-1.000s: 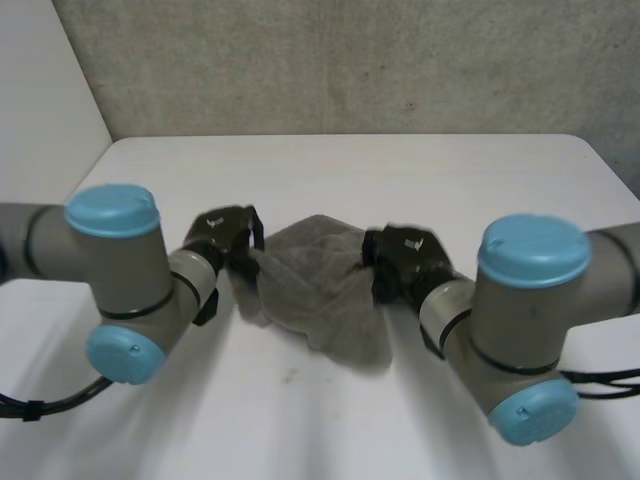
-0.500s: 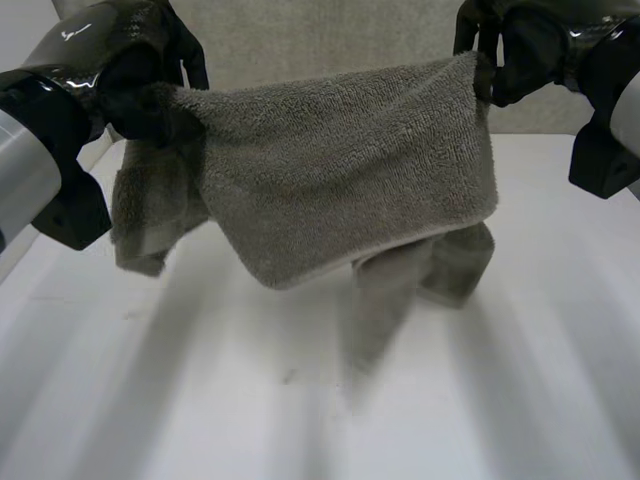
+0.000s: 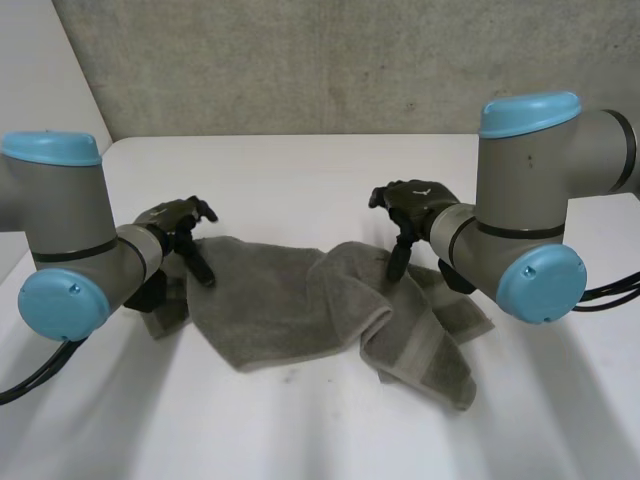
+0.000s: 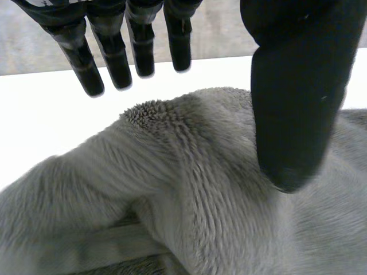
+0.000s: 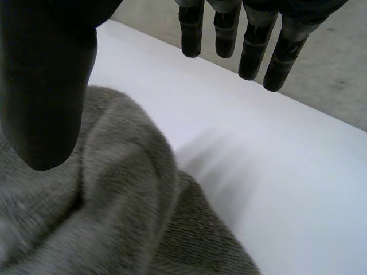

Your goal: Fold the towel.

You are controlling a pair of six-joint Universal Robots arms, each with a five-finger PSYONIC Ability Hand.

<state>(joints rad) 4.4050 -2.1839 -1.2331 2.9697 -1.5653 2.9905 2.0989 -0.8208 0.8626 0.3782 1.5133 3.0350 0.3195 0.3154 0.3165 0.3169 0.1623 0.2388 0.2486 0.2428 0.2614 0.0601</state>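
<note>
The grey towel (image 3: 290,295) lies rumpled on the white table (image 3: 300,170), spread wide, with one end doubled over in thick folds toward the front right. My left hand (image 3: 180,222) hovers over the towel's left end, fingers straight and apart from the thumb, holding nothing. In the left wrist view the towel (image 4: 189,189) bulges up under the thumb (image 4: 298,86). My right hand (image 3: 412,208) hangs over the towel's right part, also open. In the right wrist view its thumb (image 5: 46,86) stands just above a fold of the towel (image 5: 114,217), while the fingers (image 5: 252,46) are over bare table.
A rough concrete wall (image 3: 350,60) rises behind the table's far edge. My left elbow (image 3: 60,290) and right elbow (image 3: 540,250) stand near the front on either side of the towel. Bare table lies behind and in front of the cloth.
The towel was pinched and lifted stretched between both hands; now it lies on the table and both hands have let go and opened above it.
</note>
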